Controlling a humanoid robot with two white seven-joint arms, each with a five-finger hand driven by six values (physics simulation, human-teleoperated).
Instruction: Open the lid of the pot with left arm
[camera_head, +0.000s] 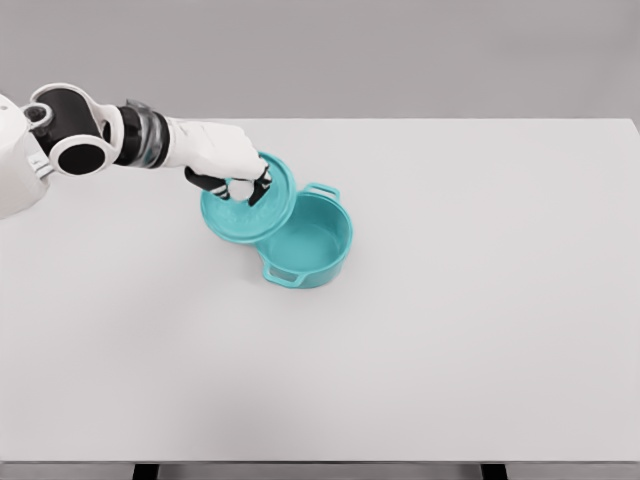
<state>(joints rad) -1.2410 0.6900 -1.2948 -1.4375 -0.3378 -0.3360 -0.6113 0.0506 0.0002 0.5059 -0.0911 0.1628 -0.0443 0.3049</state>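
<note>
Lid (248, 205) sits tilted off the pot (312, 243), left hand (232, 165) fingers pinching its knob, so a loose pinch could drop it back.

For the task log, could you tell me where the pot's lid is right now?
In the head view, the teal lid is held tilted in the left hand, left of centre on the table, overlapping the open pot's upper-left rim.

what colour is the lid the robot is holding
The lid is teal, matching the pot; it shows best in the head view, held by the left hand.
</note>
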